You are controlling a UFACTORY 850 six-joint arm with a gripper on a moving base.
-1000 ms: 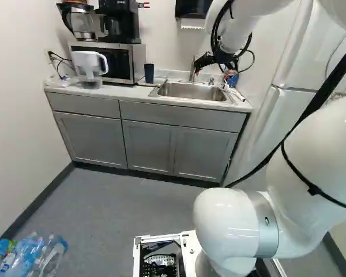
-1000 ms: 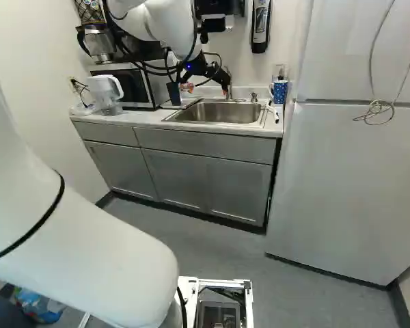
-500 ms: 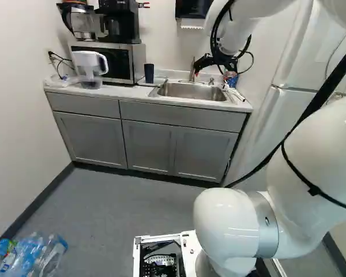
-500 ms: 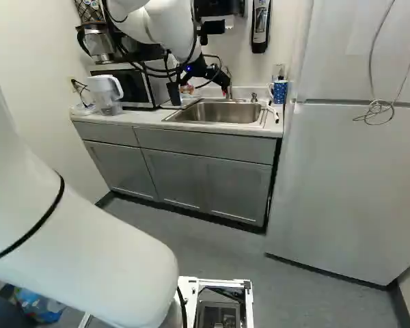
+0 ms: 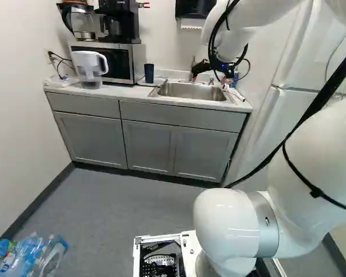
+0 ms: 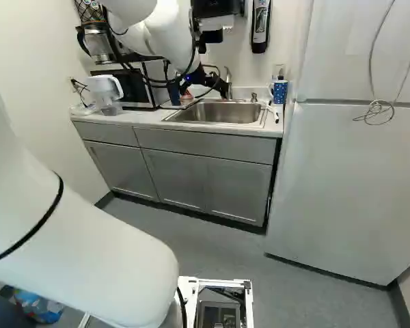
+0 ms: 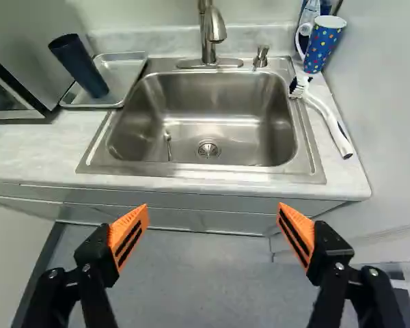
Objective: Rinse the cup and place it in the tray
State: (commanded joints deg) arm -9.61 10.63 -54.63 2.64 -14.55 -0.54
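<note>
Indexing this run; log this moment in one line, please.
gripper: open, empty | dark cup: on tray | dotted mug: beside sink | brush: near mug | sink: no cup inside

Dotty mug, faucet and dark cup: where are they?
Dotty mug (image 7: 322,48): wrist view, on its dotted side.
Faucet (image 7: 208,42): wrist view, on its upright body.
Dark cup (image 7: 80,66): wrist view, middle of its side.

Rear base views and the closer wrist view overlook the sink.
</note>
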